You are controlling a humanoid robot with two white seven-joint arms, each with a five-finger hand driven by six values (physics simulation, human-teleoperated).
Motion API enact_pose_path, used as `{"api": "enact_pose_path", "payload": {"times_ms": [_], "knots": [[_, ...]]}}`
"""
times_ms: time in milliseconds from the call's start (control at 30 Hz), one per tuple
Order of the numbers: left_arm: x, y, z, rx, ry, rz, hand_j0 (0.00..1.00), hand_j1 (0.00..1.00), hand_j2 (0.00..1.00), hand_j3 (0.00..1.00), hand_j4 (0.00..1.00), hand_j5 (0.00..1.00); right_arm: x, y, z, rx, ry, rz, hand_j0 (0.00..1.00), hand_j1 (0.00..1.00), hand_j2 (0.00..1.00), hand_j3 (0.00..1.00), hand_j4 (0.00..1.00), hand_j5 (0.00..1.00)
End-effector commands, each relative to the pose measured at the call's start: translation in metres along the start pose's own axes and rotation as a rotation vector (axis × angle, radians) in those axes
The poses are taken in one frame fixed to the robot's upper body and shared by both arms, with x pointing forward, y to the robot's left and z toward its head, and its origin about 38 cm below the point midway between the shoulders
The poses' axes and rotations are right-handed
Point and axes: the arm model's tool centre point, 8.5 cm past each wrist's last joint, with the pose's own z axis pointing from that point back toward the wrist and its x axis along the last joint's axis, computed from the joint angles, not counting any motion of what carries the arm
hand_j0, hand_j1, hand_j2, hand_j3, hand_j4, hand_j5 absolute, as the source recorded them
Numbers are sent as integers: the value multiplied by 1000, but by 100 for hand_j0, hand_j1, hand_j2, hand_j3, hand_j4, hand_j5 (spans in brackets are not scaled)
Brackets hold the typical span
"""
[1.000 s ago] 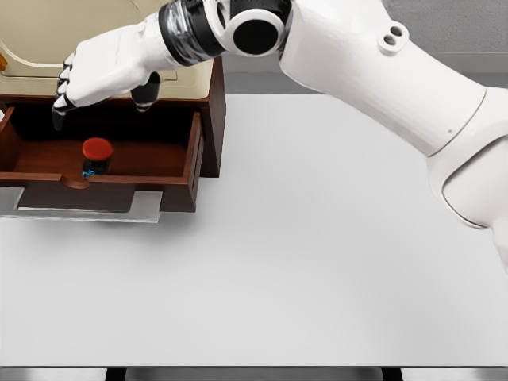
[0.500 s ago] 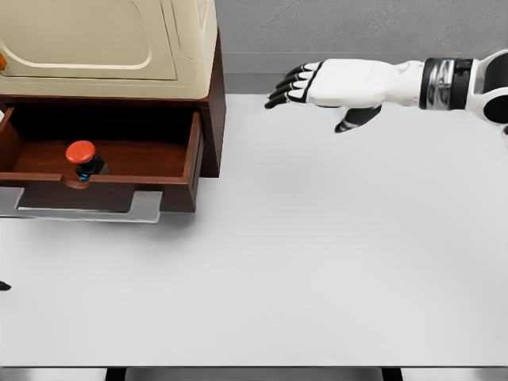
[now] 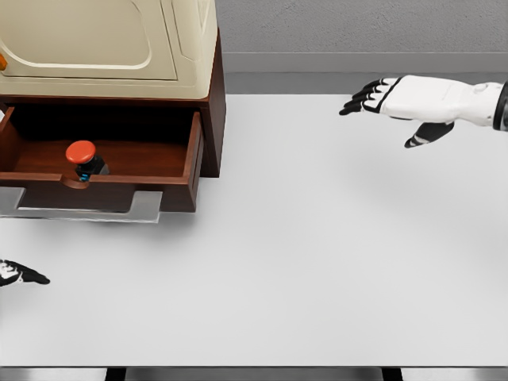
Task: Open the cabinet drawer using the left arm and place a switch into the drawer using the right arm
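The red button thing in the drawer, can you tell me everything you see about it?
The switch has a round, flat red cap on a dark body, with a small blue spot low on its side. It sits tilted, inside the open wooden drawer, near the front wall and left of the middle. It looks like plastic. Nothing holds it: the right hand hangs far off over the white table, fingers spread.

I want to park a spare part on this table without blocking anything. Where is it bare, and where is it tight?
The white table is bare from the open drawer rightward to the right robot hand and down to the near edge. It is tight inside the drawer, around the red switch, and at the left edge, where the left robot hand's fingertips show.
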Motion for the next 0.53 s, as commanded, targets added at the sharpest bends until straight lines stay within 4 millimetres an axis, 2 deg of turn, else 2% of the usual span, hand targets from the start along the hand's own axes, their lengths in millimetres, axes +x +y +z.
{"api": "enact_pose_path", "payload": {"times_ms": [0,133,267,500], "knots": [[9,10,-29,-7,-77,-23,100,100,100,100,100,100,-1,1,1,1,2,-6,100,100,100,100,100,100],[19,24,-54,3,-149,-47,100,100,100,100,100,100,-1,1,1,2,3,-5,100,100,100,100,100,100],[24,33,-57,29,-176,-30,100,100,100,100,100,100,0,0,0,0,1,-3,100,100,100,100,100,100],[27,35,-63,29,-193,-33,100,100,100,100,100,100,0,0,0,0,1,-3,100,100,100,100,100,100]]}}
